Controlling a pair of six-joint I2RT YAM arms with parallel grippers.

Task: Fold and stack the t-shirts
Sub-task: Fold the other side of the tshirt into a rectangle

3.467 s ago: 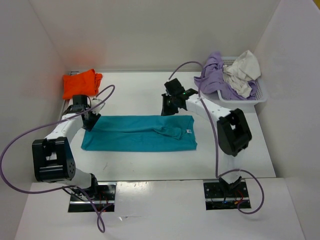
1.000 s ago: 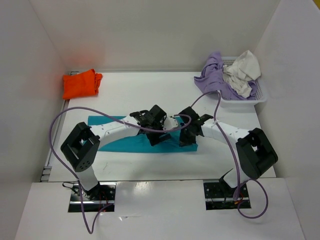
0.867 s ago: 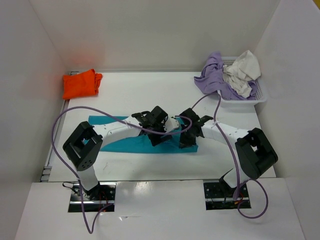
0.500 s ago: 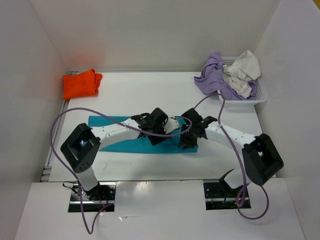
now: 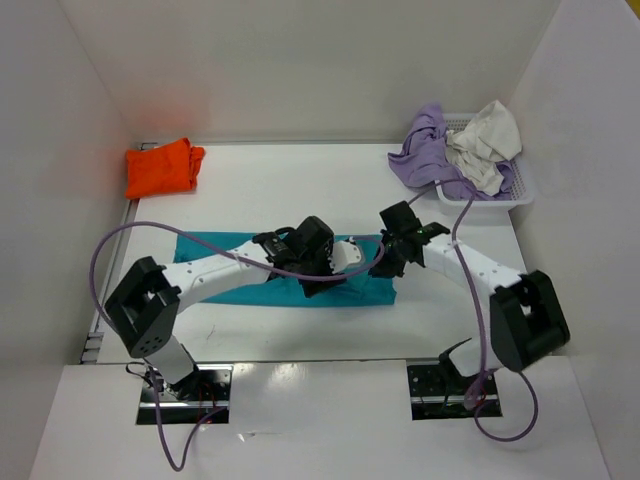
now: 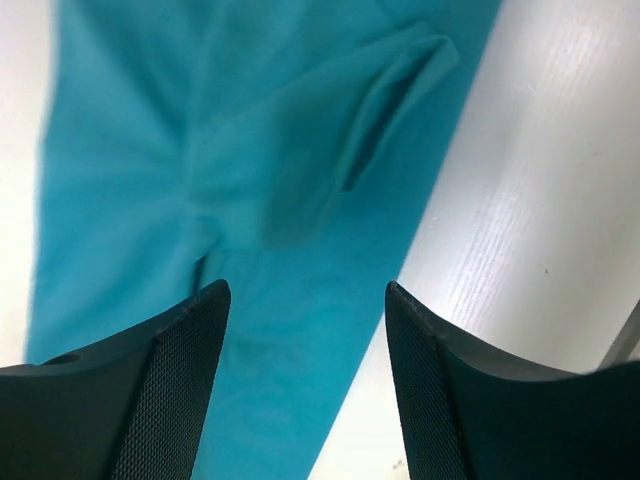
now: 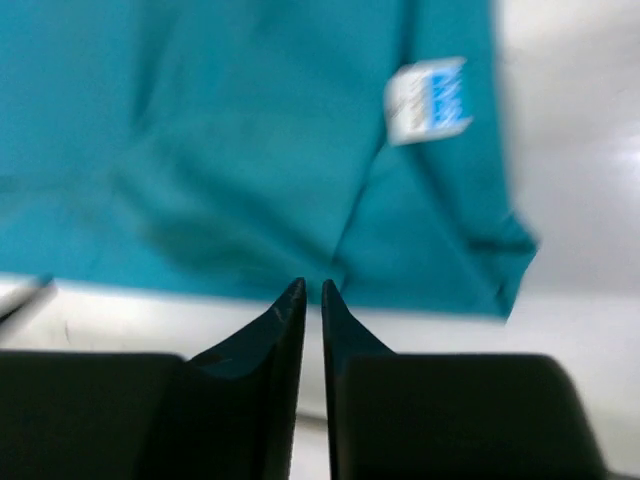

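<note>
Basket [image 5: 524, 187] far right — left claw [image 6: 305, 296] spread, right claw [image 7: 312, 292] nearly pressed together, above teal t-shirt [image 6: 270, 140].

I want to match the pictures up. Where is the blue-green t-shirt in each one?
Top external: the teal t-shirt lies flat in the middle of the white table.
Left wrist: it fills the left and middle.
Right wrist: it fills the upper part, with its label at upper right.
Shared landmark: the white table along the shirt's edge, at right in left wrist, at right and below in right wrist.
</note>
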